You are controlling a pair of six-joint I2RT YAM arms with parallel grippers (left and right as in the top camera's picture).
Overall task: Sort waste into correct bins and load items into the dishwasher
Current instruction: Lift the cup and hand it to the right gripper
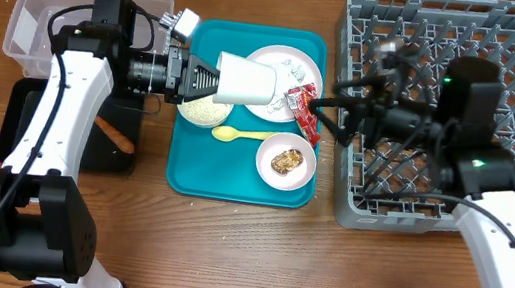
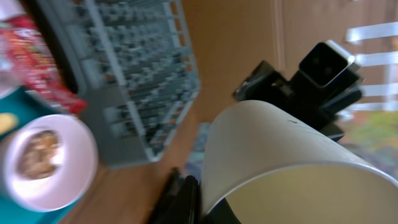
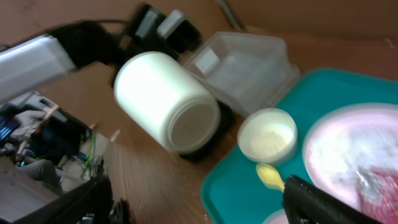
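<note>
My left gripper [image 1: 202, 78] is shut on the rim of a small white cup [image 1: 244, 80], which hangs on its side above the left part of the teal tray [image 1: 233, 176]. In the left wrist view the cup [image 2: 280, 155] fills the right half. The right gripper [image 1: 328, 109] stands open at the tray's right edge, beside the red foil wrapper [image 1: 303, 108]. Its wrist view shows the cup [image 3: 165, 109] ahead, with nothing between its fingers [image 3: 323, 202]. The grey dishwasher rack [image 1: 472, 53] stands at the right.
On the tray sit a pale plate [image 1: 278, 66] with crumpled paper, a bowl of rice [image 1: 207, 110], a yellow spoon [image 1: 239, 134] and a bowl with a brown lump [image 1: 285, 160]. A clear tub [image 1: 38, 17] and a black tray [image 1: 23, 121] holding an orange stick [image 1: 115, 134] lie left.
</note>
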